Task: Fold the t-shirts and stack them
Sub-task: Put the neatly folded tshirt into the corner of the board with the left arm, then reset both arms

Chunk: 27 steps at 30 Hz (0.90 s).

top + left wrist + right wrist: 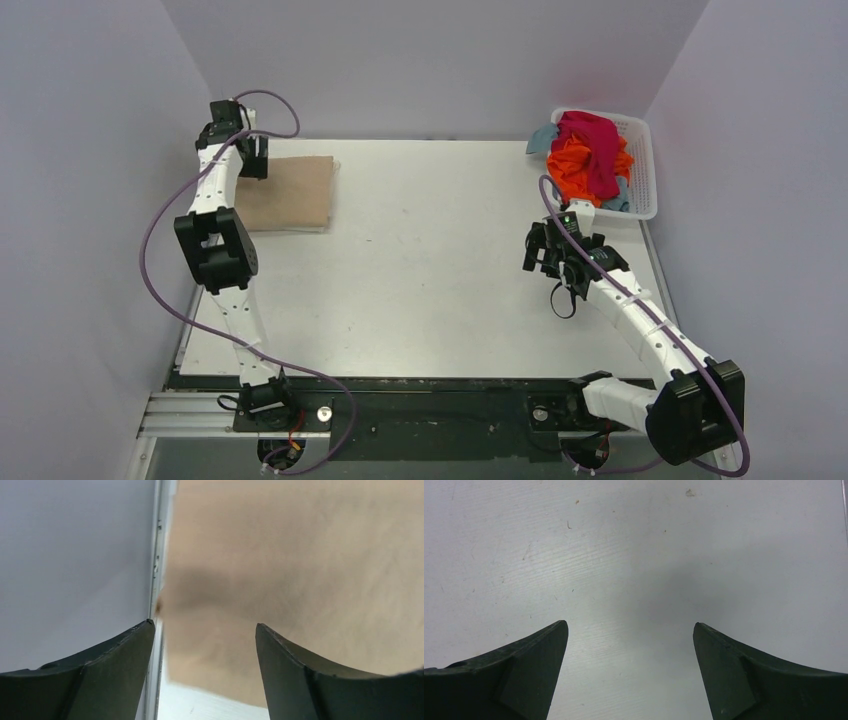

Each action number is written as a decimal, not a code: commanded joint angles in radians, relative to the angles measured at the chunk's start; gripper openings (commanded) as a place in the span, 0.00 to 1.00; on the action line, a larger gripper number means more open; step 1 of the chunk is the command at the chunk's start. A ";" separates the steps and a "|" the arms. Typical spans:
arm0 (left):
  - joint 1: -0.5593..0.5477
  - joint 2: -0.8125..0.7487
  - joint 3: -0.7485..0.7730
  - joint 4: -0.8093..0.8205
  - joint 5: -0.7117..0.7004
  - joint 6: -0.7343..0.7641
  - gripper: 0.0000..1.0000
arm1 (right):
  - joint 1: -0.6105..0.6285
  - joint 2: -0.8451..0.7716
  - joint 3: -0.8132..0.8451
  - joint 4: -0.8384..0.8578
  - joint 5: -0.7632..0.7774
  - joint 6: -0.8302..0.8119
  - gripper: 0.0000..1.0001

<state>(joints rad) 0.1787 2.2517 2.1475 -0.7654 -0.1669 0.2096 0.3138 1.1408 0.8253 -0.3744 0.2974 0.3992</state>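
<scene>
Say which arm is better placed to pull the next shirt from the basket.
Right. The right gripper, open, hovers beside the basket; the left gripper sits far off over the folded tan shirt.

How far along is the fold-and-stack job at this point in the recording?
Done: one tan t-shirt lies folded at the far left of the table. In hand: nothing; the left gripper hangs open over its edge, the right gripper open above bare table. Left: the magenta t-shirt, orange t-shirt and teal t-shirt sit heaped in the basket, so no stack yet.
</scene>
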 commanded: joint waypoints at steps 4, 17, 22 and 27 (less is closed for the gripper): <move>0.040 -0.084 0.133 0.058 -0.100 -0.146 0.85 | -0.005 -0.046 0.035 -0.038 0.030 0.031 0.91; -0.245 -0.842 -0.660 0.309 0.122 -0.728 0.88 | -0.006 -0.241 -0.027 -0.051 -0.038 0.136 0.95; -0.566 -1.232 -1.283 0.624 0.006 -0.930 0.90 | -0.006 -0.347 -0.119 -0.064 -0.030 0.163 0.95; -0.819 -1.344 -1.528 0.563 -0.080 -0.978 0.90 | -0.005 -0.424 -0.227 -0.045 -0.004 0.206 0.95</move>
<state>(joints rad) -0.5137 0.9268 0.7094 -0.2489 -0.1352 -0.6643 0.3138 0.7635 0.6628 -0.4137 0.2623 0.5552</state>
